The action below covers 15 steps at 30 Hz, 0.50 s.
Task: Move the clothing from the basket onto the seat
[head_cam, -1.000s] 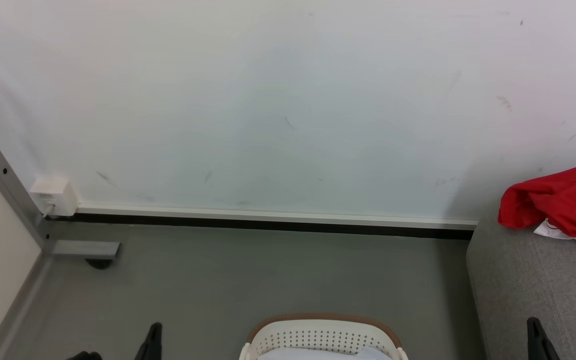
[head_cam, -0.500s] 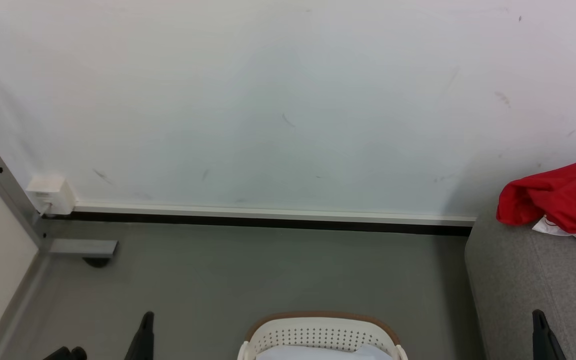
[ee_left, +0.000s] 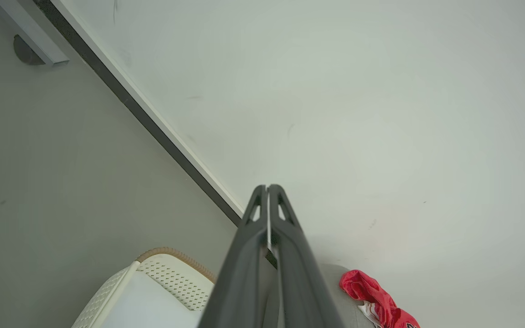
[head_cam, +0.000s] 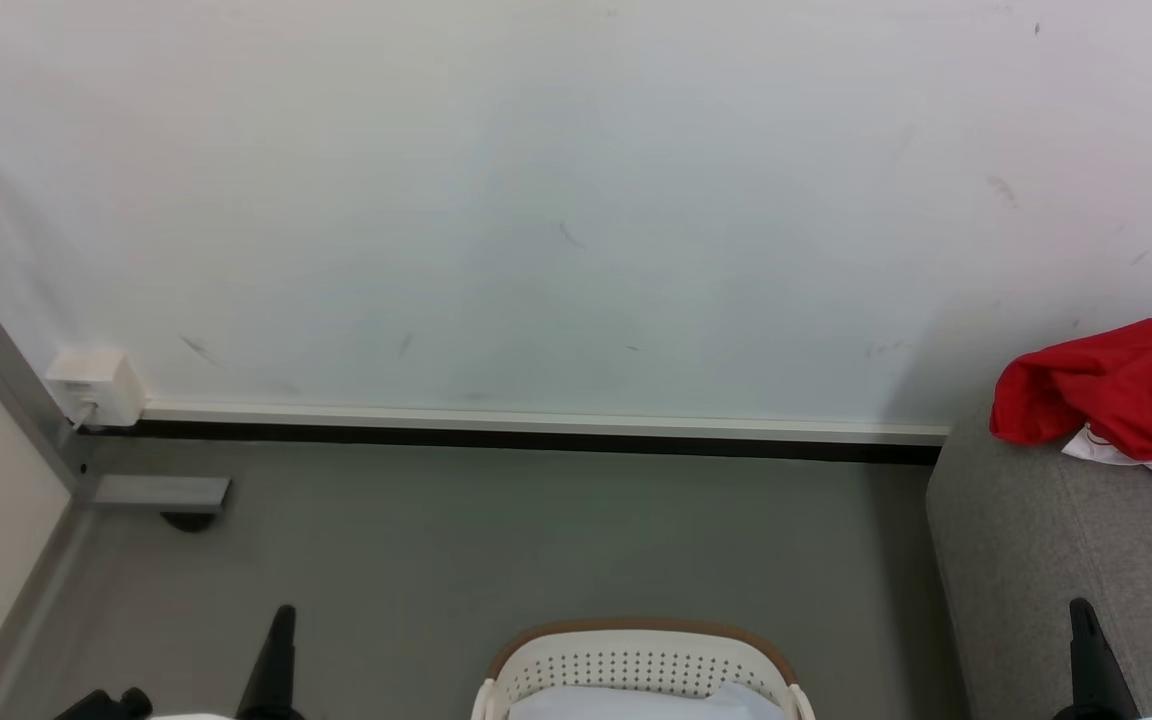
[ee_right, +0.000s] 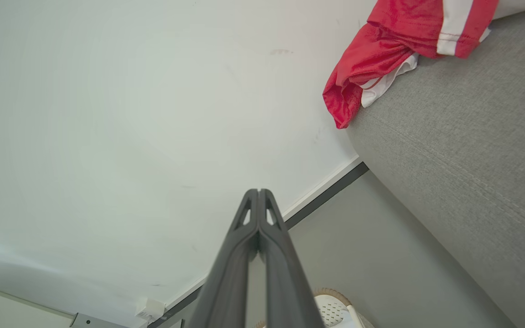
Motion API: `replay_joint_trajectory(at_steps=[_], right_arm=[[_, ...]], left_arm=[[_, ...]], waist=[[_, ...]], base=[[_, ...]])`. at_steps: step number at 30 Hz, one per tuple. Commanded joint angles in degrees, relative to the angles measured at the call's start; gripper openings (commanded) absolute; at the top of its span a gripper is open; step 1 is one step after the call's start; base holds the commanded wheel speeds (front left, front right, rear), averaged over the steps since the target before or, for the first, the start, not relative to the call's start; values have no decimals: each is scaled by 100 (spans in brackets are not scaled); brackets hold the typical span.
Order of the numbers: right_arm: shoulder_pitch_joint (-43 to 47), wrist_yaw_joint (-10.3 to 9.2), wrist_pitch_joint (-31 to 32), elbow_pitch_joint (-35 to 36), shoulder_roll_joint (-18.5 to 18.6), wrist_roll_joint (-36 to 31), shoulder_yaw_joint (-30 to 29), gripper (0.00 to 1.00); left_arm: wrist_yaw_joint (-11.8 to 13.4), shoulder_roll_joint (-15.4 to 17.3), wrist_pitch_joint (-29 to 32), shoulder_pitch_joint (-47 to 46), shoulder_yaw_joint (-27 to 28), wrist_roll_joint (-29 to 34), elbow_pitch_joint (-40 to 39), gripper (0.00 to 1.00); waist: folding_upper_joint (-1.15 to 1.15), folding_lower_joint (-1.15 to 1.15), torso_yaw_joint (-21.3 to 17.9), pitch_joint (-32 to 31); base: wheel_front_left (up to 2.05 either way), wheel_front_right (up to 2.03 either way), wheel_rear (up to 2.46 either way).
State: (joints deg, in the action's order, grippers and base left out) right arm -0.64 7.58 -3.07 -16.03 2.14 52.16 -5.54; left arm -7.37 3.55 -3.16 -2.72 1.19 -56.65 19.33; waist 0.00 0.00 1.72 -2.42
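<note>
On the seat (head_cam: pixel 1036 560), the clothing (head_cam: pixel 1116 385) lies well beyond the right tool (head_cam: pixel 1083 614).

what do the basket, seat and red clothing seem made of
Basket: probably moulded white plastic, matte, with punched holes and a brown ribbed rim.
Seat: grey woven upholstery, coarse weave and a seam showing.
Clothing: thin red fabric, apparently sporty synthetic mesh, white stripes.

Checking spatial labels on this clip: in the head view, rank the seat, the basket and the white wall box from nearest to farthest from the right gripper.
Measured from the right gripper, at the lower right of the head view:
1. The seat, right side, just beside and below the gripper.
2. The basket, bottom centre, off to the gripper's left.
3. The white wall box, far left, low on the wall.
</note>
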Motion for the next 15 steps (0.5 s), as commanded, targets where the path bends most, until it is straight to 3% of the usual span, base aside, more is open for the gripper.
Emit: replay_joint_trajectory(at_steps=[1, 15], right_arm=[[-140, -7, 32, 84, 68, 194, -19, 0], [-252, -8, 259, 117, 76, 1142, -41, 0]], left_arm=[[-9, 5, 47, -141, 44, -196, -95, 0], [-12, -10, 274, -204, 170, -1026, -206, 0]], waist=[[0, 0, -3, 5], [0, 0, -35, 54]], base=[[0, 0, 0], [0, 0, 0]])
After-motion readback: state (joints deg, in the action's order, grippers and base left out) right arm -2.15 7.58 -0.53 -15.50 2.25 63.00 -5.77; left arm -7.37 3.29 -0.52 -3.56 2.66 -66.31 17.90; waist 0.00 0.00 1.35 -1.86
